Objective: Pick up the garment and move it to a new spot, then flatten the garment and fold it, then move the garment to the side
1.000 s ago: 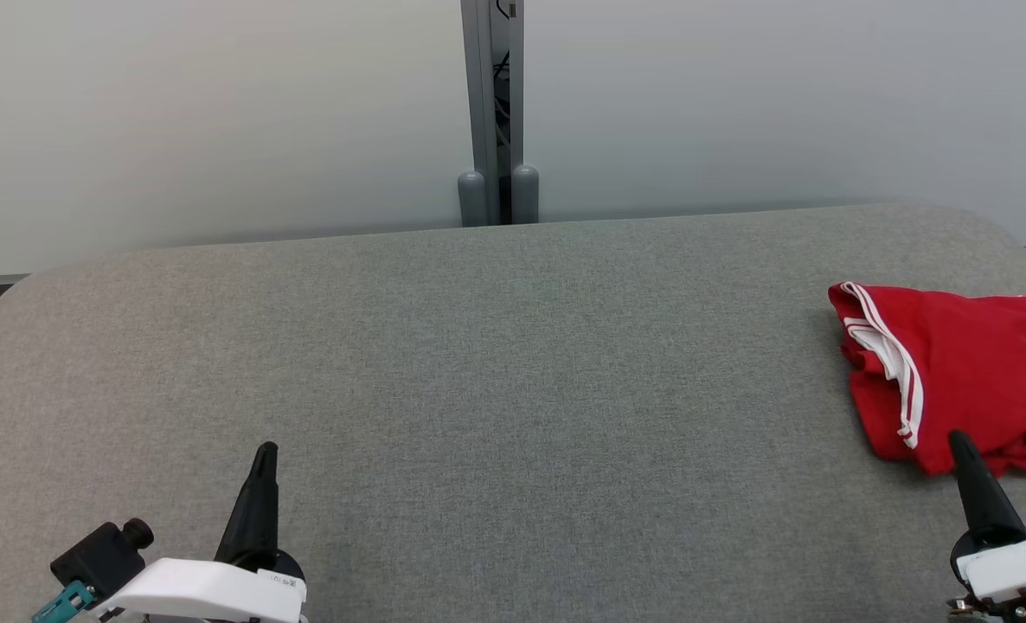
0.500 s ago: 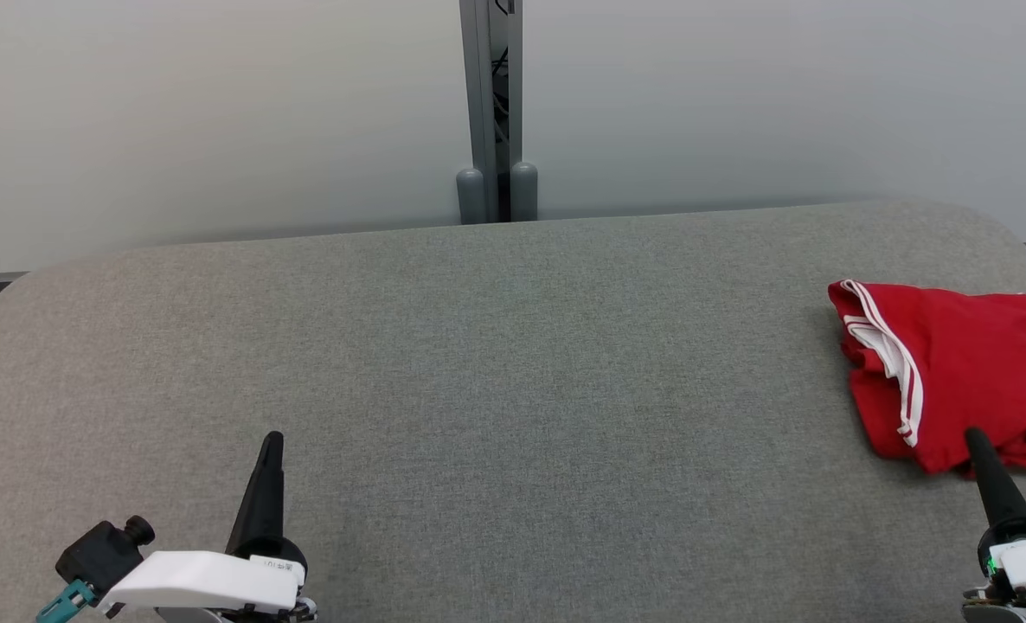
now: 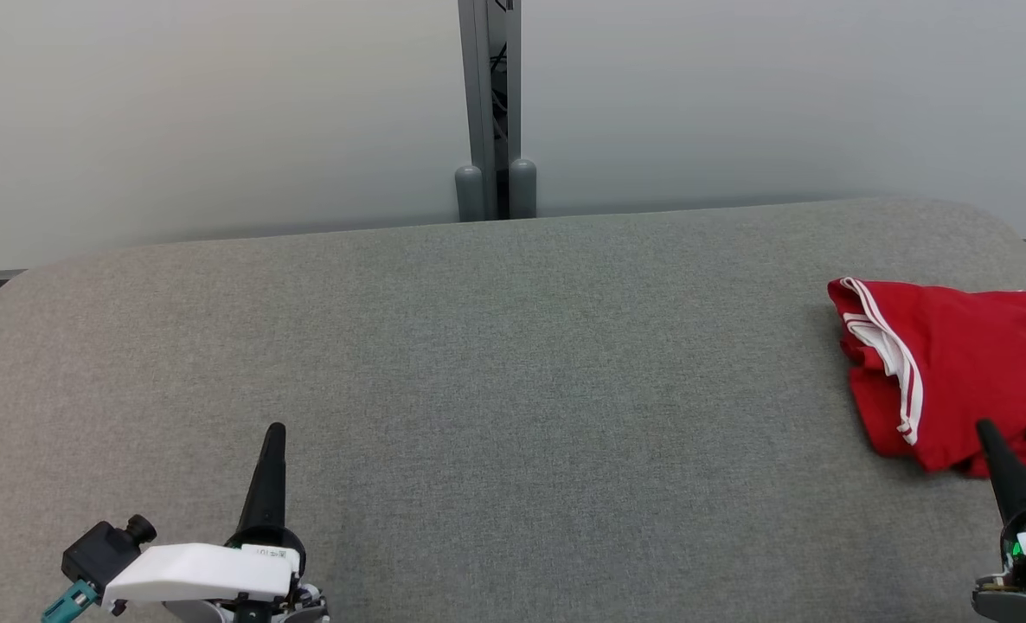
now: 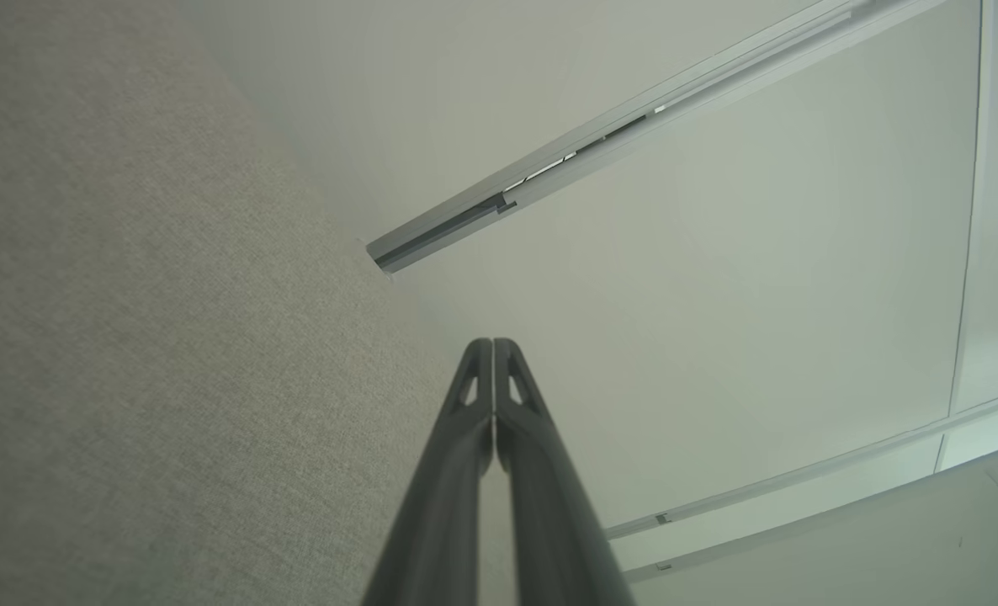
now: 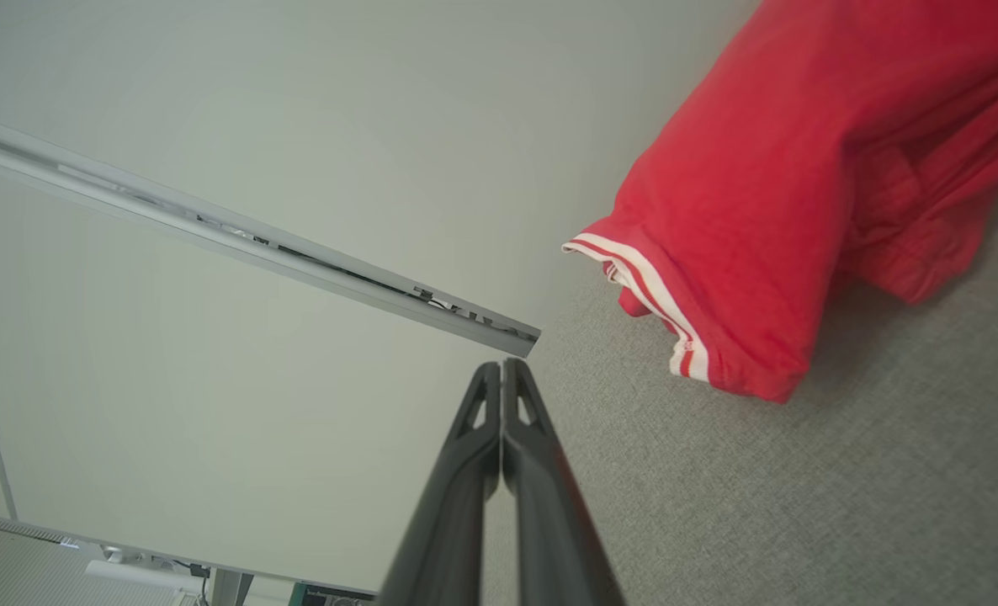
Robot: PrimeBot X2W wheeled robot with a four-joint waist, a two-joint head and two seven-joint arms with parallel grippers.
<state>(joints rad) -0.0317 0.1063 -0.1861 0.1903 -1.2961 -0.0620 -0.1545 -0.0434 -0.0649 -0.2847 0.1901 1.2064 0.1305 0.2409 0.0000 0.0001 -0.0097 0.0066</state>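
At the near left edge of the head view the left hand (image 3: pixel 274 433) is seen above the grey cloth-covered bench (image 3: pixel 513 363), its two dark fingers pressed together into a single point with nothing between them. A white casing (image 3: pixel 197 573) is carried behind the fingers. In the left wrist view the same hand (image 4: pixel 492 347) is shown closed tip to tip, with the bench (image 4: pixel 129 337) on the view's left.

At the near right corner the right hand (image 3: pixel 989 430) is likewise pressed together and nothing is held in it. Its tip is seen against the near edge of the garment (image 3: pixel 963 363), though it cannot be told from the head view whether cloth is touched. In the right wrist view the hand (image 5: pixel 501 368) appears to be clear of the garment (image 5: pixel 768 194), which is placed ahead and to that view's right, with bare bench (image 5: pixel 802 505) between them.

The garment is red and is laid in a loose, rumpled fold at the right end of the bench, partly cut off by the edge of the head view. White trim (image 3: pixel 898 372) is shown along the edge that faces the middle of the bench; the same trim (image 5: pixel 642 278) is seen in the right wrist view.

Beyond the far edge of the bench a pale wall (image 3: pixel 219 112) is seen, divided by a grey upright post (image 3: pixel 489 86), with two rounded grey caps (image 3: pixel 470 195) at its foot.
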